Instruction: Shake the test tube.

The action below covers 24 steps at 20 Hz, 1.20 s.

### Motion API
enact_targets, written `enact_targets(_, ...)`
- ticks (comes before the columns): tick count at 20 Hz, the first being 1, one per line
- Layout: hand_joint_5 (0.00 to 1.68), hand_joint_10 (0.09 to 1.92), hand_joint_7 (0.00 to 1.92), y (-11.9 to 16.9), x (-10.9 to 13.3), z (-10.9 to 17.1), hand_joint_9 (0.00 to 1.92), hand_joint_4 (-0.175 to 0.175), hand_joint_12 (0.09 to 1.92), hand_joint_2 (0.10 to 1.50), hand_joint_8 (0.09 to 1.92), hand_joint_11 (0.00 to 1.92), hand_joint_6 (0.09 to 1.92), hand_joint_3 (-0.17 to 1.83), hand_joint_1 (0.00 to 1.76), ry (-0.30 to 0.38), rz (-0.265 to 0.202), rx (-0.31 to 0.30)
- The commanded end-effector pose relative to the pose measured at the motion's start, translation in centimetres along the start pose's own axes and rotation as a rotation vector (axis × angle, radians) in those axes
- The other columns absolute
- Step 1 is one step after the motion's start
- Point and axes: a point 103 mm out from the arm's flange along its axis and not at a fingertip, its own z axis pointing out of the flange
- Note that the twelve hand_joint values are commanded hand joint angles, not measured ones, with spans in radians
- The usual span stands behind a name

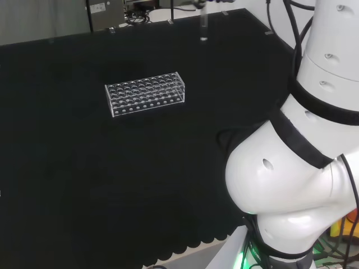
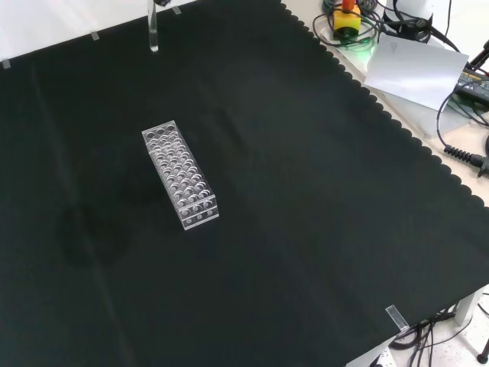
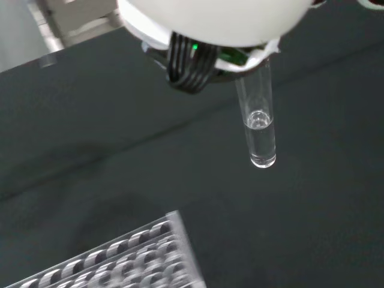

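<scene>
A clear test tube (image 3: 259, 129) with a little clear liquid near its round bottom hangs upright in the air. Its top goes up under my hand (image 3: 210, 18), whose dark fingers (image 3: 189, 63) curl beside it. In the head view the test tube (image 1: 203, 25) hangs over the far edge of the black cloth. The front view has the test tube (image 2: 153, 30) at the top left. A clear plastic tube rack (image 1: 145, 93) (image 2: 180, 174) with several rows of holes stands on the cloth, apart from the tube and below it in the wrist view (image 3: 120, 264).
The arm's white links (image 1: 303, 168) stand at the head view's right. Beyond the cloth's scalloped edge (image 2: 367, 88) lie a yellow and red button (image 2: 348, 19), a white sheet (image 2: 412, 69) and cables (image 2: 466, 153).
</scene>
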Motion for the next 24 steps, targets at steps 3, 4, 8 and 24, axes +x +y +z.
enact_targets(3, 1.32, 0.63, 1.71, 0.7, -3.4, -1.1, 1.64, -0.175, 0.84, 0.66, 0.50, 1.28, 0.55, 0.63, 1.23, -0.030, 0.082, -0.037)
enact_targets(4, 1.32, 0.63, 1.71, 0.6, -2.9, -1.0, 1.64, -0.175, 0.84, 0.66, 0.50, 1.28, 0.55, 0.63, 1.23, -0.026, 0.071, -0.033)
enact_targets(8, 1.32, 0.63, 1.71, 0.0, 0.4, -0.2, 1.64, -0.175, 0.84, 0.66, 0.50, 1.28, 0.55, 0.63, 1.23, -0.006, -0.009, -0.008)
enact_targets(24, 1.32, 0.64, 1.71, -6.5, 17.7, 2.7, 1.63, -0.175, 0.84, 0.66, 0.50, 1.27, 0.55, 0.63, 1.23, 0.113, -0.433, 0.138)
